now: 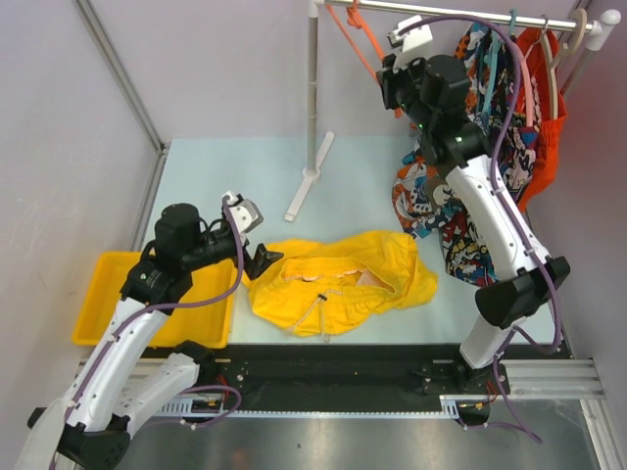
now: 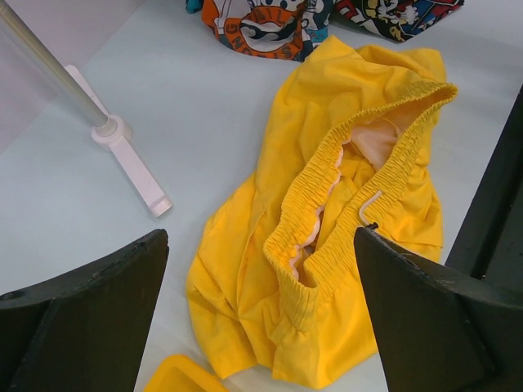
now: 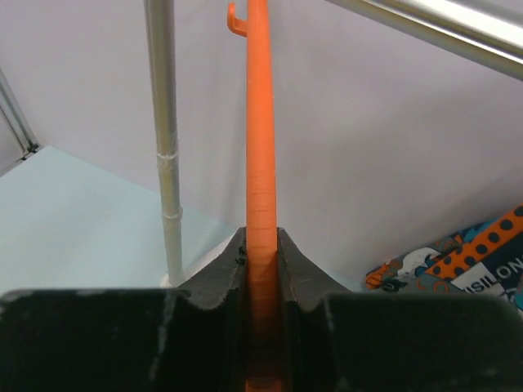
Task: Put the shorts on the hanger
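The yellow shorts [image 1: 343, 284] lie crumpled on the table in front of the arms, with the elastic waist and pale drawstring showing. My left gripper [image 1: 266, 259] hovers open at their left edge. In the left wrist view the shorts [image 2: 327, 245] lie between and beyond the wide-apart fingers of that gripper [image 2: 261, 237], which hold nothing. The thin orange hanger [image 1: 362, 34] hangs from the rail at the top. My right gripper [image 1: 390, 80] is raised to it and shut on it. The right wrist view shows the hanger's bar [image 3: 260, 147] pinched between the fingers of that gripper [image 3: 261, 245].
A yellow bin [image 1: 108, 294] sits at the table's left edge. The rack's pole [image 1: 313, 88] and white foot [image 1: 306, 186] stand at the back middle. Cartoon-print shorts [image 1: 470, 215] and an orange-red garment [image 1: 549, 127] hang from the rail [image 1: 460, 15] on the right.
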Controlling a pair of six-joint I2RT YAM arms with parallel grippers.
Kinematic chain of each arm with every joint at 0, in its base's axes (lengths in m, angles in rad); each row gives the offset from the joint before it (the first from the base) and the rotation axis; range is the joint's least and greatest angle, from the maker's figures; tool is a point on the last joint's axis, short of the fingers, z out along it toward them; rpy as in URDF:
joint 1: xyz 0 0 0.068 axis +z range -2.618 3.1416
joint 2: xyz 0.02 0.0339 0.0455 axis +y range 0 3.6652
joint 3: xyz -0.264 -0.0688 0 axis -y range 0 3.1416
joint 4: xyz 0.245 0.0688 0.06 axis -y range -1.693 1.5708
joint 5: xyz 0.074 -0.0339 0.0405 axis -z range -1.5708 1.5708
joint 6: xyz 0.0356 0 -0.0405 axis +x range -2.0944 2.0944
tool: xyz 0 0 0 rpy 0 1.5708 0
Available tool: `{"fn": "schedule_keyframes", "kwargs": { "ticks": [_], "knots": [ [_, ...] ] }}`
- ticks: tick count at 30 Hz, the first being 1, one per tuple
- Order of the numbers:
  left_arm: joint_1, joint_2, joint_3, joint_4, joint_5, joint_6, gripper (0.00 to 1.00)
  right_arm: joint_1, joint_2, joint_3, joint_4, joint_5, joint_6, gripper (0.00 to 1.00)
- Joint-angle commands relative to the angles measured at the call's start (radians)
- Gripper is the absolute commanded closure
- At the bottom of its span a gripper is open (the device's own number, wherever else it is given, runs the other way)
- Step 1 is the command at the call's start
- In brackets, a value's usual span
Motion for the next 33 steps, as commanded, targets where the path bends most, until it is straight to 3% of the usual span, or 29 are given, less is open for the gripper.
{"fn": "schedule_keyframes", "kwargs": {
  "ticks": [1,6,14,21,26,33],
  "knots": [
    [0.005,0.011,0.0,0.013,0.005,0.012,0.0,-0.013,-0.117,-0.045,0.067,0.01,0.026,1.0],
    [0.006,0.037,0.0,-0.007,-0.018,0.032,0.0,-0.013,-0.197,-0.156,-0.092,0.051,0.001,1.0],
    [0.006,0.039,-0.029,0.032,-0.013,-0.037,0.0,-0.007,-0.494,-0.427,-0.298,-0.027,-0.054,1.0],
    [0.09,-0.115,-0.146,0.18,0.143,-0.082,0.0,0.019,-0.732,-0.502,-0.695,-0.401,-0.199,1.0],
    [0.138,-0.113,-0.12,0.118,0.224,0.003,0.0,0.041,-0.786,-0.513,-0.854,-0.518,-0.212,1.0],
    [0.169,-0.178,-0.097,0.044,0.339,0.101,0.0,0.058,-0.786,-0.533,-1.03,-0.737,-0.354,1.0]
  ]
}}
